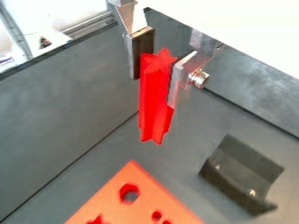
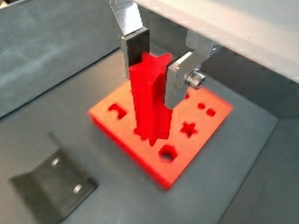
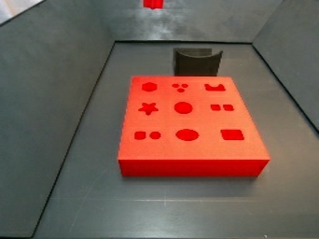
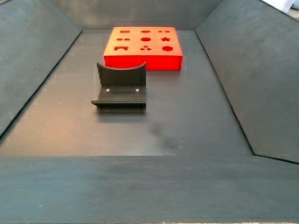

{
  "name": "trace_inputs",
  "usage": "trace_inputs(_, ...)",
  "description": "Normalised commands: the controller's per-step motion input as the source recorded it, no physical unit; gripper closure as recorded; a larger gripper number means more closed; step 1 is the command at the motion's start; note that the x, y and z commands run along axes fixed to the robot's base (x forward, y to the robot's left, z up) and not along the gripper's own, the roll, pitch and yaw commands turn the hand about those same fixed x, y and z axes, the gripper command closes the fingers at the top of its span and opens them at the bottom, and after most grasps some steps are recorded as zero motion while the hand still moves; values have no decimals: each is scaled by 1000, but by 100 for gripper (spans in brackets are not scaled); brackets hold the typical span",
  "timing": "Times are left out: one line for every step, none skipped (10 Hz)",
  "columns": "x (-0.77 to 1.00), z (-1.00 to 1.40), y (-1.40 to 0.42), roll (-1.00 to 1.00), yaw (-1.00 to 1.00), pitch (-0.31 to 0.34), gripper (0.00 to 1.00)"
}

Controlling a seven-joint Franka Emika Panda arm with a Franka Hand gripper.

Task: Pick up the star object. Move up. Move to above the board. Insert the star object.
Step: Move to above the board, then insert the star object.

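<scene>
End effector [image 1: 163,63] clenched on the star object [image 1: 156,96], silver plates pressed to both flanks of the upper end; same grip seen in both wrist views [image 2: 160,64]. Star object [image 2: 149,101] hangs upright, lower end free in the air, raised well above the grey worktop [image 4: 140,122]. In a wrist view it sits over the board [image 2: 163,131], lower tip near the star hole [image 2: 187,129], not in it. In a side view only a red tip [image 3: 153,4] shows at the top edge, high above the board [image 3: 187,126]; the arm itself is out of frame there.

Board holes all bare: star [image 3: 148,108], circles, squares, crown. Board [image 4: 145,48] lies flat on the worktop. Fixture [image 4: 121,85] stands just beside the board, apart from it; also seen in both wrist views [image 1: 242,171].
</scene>
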Motion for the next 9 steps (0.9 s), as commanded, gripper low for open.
trace_inputs(48,284,-1000,-1,9,60,100)
trace_inputs(66,282,-1000,2,8,76,100)
trace_inputs(81,283,-1000,-3,8,89,100)
trace_inputs(102,246,-854,9,11,115,100)
trace_inputs(99,176,-596,6,5,123,100)
trace_inputs(84,90,-290,9,3,125,100)
trace_inputs(77,64,-199,8,1,114,100)
trace_inputs(0,0,0,0,0,-9,100)
trace_inputs(0,0,0,0,0,-10,100)
